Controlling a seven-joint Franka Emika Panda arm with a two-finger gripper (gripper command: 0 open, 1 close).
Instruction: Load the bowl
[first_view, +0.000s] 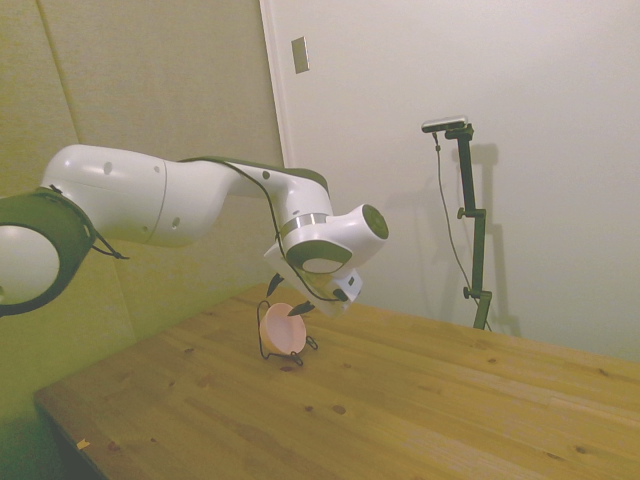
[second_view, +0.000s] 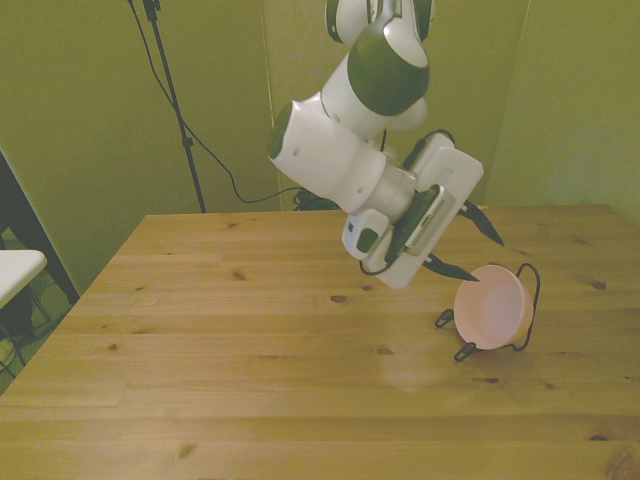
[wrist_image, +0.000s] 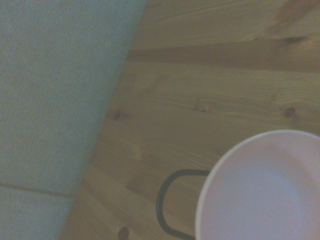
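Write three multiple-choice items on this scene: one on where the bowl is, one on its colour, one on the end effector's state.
1. The bowl sits:
A. flat on the table
B. on edge in a dark wire rack
C. upside down on the floor

2. The bowl's colour:
A. pale pink
B. blue
C. black

3. The end effector is:
A. shut on a cup
B. shut and empty
C. open, one finger at the bowl's rim

Answers: B, the rack props it upright; A, pink in every view; C, the front view shows spread fingers.
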